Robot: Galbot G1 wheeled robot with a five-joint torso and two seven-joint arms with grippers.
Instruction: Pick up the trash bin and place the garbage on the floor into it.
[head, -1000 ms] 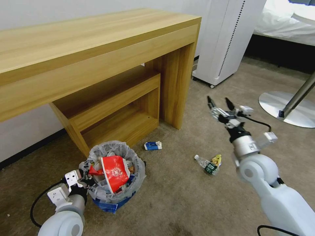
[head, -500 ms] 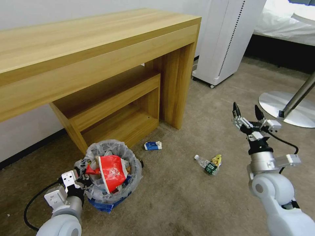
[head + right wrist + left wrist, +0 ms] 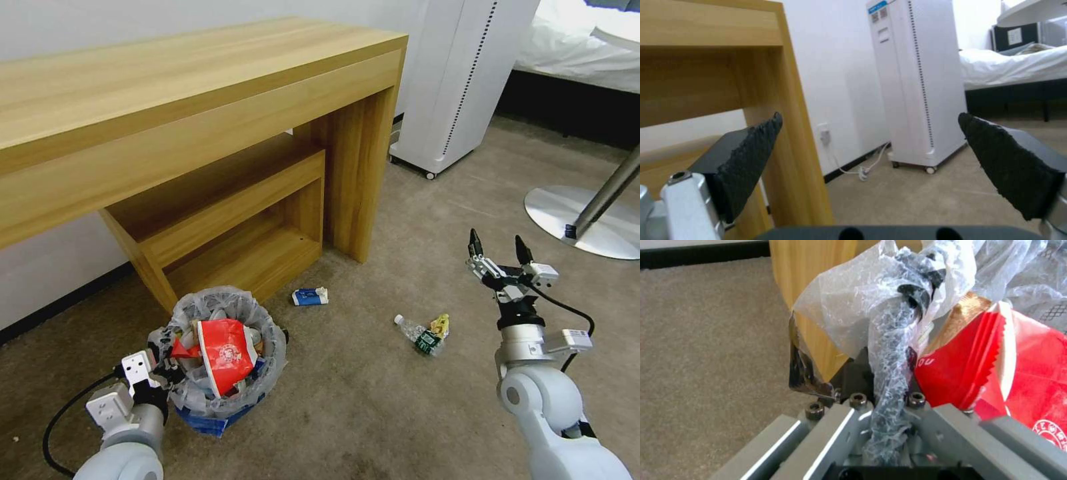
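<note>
Beige floor (image 3: 373, 407) carries a clear bottle (image 3: 419, 333), light, slippery, best taken at its middle. Beside the desk (image 3: 200, 120), the left gripper (image 3: 167, 375) pinches the trash bin (image 3: 223, 357) rim; the right gripper (image 3: 497, 250) hangs spread, empty.

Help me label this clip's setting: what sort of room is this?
Probably a bedroom or hotel room: a bed with white bedding stands at the far right, a wooden desk against the wall, and beige carpet covers the floor.
</note>
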